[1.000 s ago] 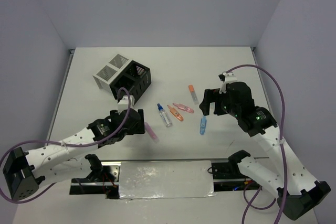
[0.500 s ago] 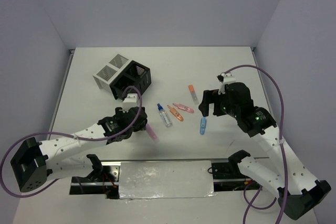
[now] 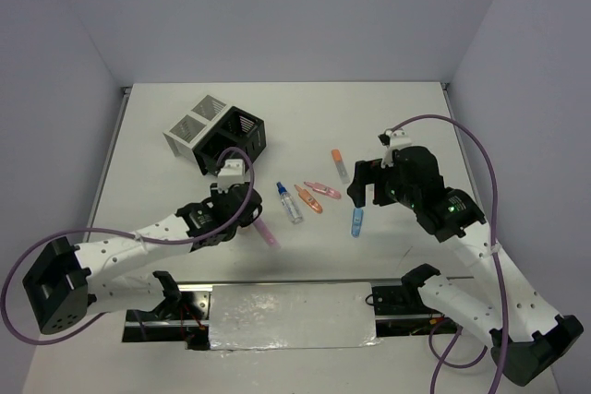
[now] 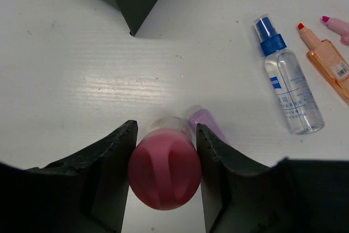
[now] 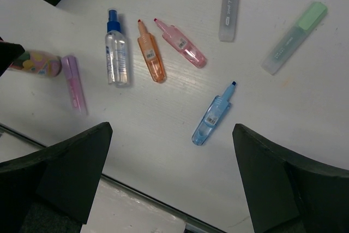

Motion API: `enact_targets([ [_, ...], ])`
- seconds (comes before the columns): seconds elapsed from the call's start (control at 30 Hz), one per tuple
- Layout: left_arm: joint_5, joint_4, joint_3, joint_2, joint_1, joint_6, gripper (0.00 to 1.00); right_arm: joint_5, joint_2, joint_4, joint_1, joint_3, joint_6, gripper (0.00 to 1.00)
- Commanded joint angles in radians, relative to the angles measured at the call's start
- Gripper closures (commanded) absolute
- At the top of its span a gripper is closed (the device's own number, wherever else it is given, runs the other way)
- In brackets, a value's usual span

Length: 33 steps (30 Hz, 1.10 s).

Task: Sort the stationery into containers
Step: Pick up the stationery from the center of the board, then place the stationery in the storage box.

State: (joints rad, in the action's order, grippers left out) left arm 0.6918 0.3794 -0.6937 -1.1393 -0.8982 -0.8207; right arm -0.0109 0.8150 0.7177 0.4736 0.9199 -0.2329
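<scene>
White table [image 3: 305, 126] is seen with the bottle [image 4: 164, 174] pinched in the left gripper [image 4: 165, 135], long axis along the fingers, pink cap toward the wrist, just beside the purple marker [image 4: 206, 124], while the right gripper [image 5: 169, 135] is held spread near the blue marker [image 5: 212, 114].

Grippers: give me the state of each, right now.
Left gripper: closed on the stubby pink-capped bottle.
Right gripper: open, holding nothing.
</scene>
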Motion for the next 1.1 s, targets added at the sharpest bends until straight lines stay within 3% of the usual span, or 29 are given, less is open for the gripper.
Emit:
enact_targets([
  [0.0,0.022,0.016,-0.053,-0.025,0.005,-0.006,0.8,0.009,0.0,-0.024,0.011,-0.001,0.02,0.0],
  [0.03,0.015,0.035,-0.059,-0.025,0.005,-0.003,0.89,0.009,0.001,-0.024,0.014,-0.001,0.02,0.0],
  [0.13,-0.015,0.07,-0.081,-0.013,0.005,0.002,0.99,0.034,0.003,-0.027,0.013,-0.001,0.021,0.0],
  [0.27,-0.003,0.182,-0.164,0.042,0.005,0.003,1.0,0.045,0.003,-0.024,0.014,0.005,0.012,0.0],
  [0.43,0.067,0.271,-0.392,0.072,0.015,0.08,1.0,0.057,-0.037,-0.034,0.014,0.007,0.006,0.0],
  [0.57,-0.035,0.28,-0.594,-0.002,0.166,0.162,1.0,0.043,-0.043,-0.052,0.016,0.002,0.007,0.0],
  [0.77,-0.132,0.289,-0.977,-0.253,0.512,0.262,1.0,0.023,-0.023,-0.063,0.014,0.019,0.017,0.0],
  [1.07,-0.264,0.205,-1.309,-0.664,0.732,0.318,1.0,-0.044,0.019,-0.089,0.017,0.03,0.026,0.0],
])
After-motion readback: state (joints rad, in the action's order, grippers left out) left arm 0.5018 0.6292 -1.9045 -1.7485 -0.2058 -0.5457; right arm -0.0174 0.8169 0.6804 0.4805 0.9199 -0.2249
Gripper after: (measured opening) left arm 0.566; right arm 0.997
